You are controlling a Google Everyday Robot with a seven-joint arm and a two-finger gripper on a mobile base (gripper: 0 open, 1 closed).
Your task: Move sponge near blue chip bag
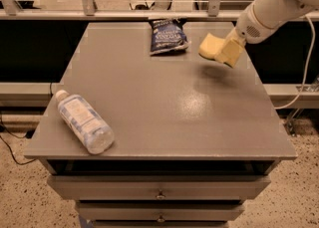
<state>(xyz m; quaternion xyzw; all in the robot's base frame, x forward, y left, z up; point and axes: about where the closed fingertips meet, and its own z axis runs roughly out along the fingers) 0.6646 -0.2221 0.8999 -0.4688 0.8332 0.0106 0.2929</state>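
The pale yellow sponge hangs in the air over the far right part of the grey table, and its shadow lies on the tabletop just below it. My gripper reaches in from the upper right on a white arm and is shut on the sponge's right end. The blue chip bag, dark blue with white lettering, lies flat near the table's far edge. It is a short gap to the left of the sponge, and the two do not touch.
A clear plastic bottle with a white-blue label lies on its side at the table's front left corner. A metal railing runs behind the table's far edge. Drawers sit under the tabletop.
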